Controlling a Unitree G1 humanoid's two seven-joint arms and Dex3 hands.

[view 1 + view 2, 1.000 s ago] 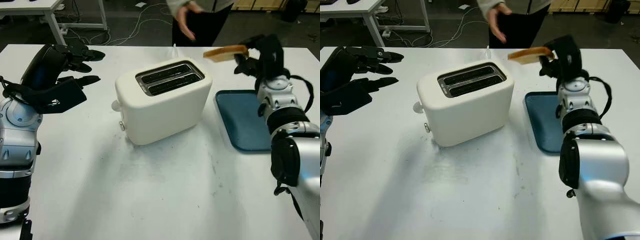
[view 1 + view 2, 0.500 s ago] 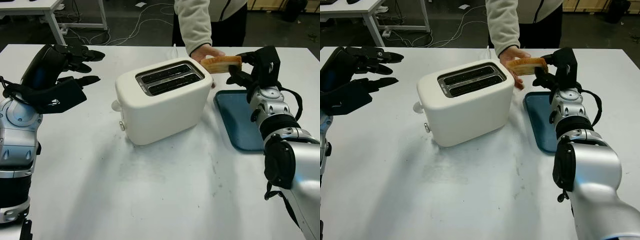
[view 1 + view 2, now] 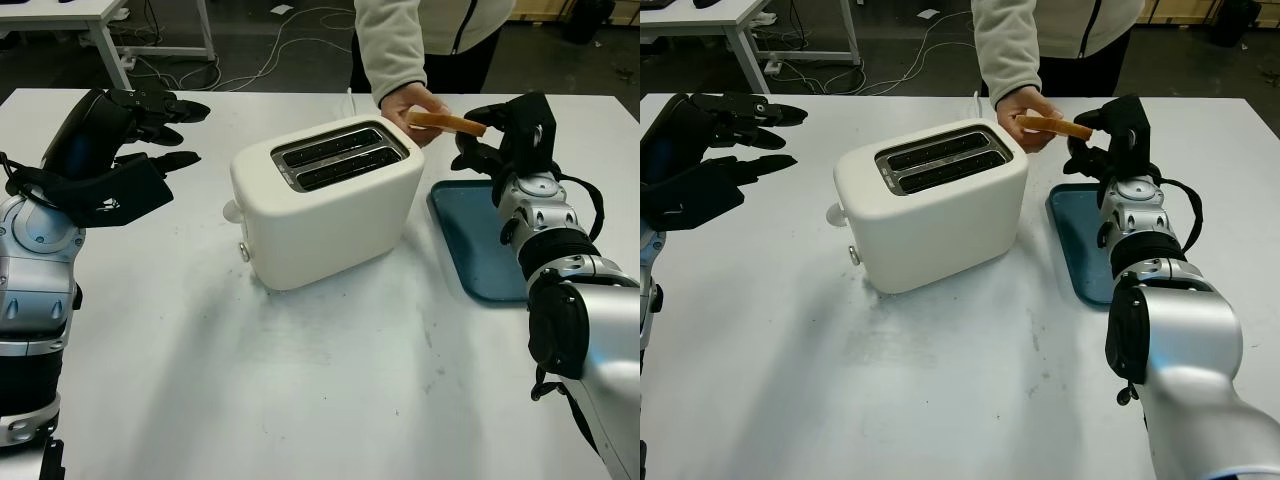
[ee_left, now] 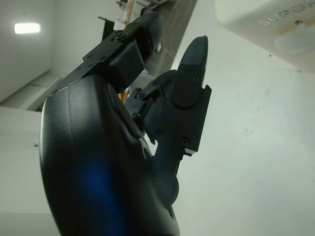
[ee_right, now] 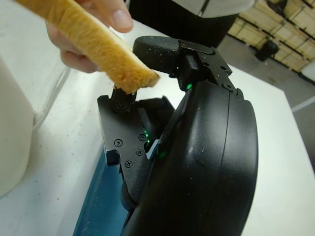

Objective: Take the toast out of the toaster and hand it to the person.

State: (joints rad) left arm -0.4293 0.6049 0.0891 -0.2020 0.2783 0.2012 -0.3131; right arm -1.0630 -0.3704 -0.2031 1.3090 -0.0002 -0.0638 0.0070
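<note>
The white toaster (image 3: 325, 205) stands mid-table with both slots dark. A slice of toast (image 3: 447, 122) hangs in the air behind its right corner, tilted. My right hand (image 3: 484, 138) is shut on the toast's right end, which sits between the fingers (image 5: 162, 51) in the right wrist view. A person's hand (image 3: 405, 100) grips the toast's (image 5: 93, 44) other end, thumb on top. My left hand (image 3: 150, 135) is open, raised above the table's left side, apart from the toaster.
A dark blue tray (image 3: 480, 240) lies on the white table right of the toaster, under my right forearm. The person in a light jacket stands behind the far edge. Cables trail on the floor beyond.
The person's hand came in and took hold of the toast's near end. The toast dropped slightly, then tilted with its right end lower. My left hand has not moved.
</note>
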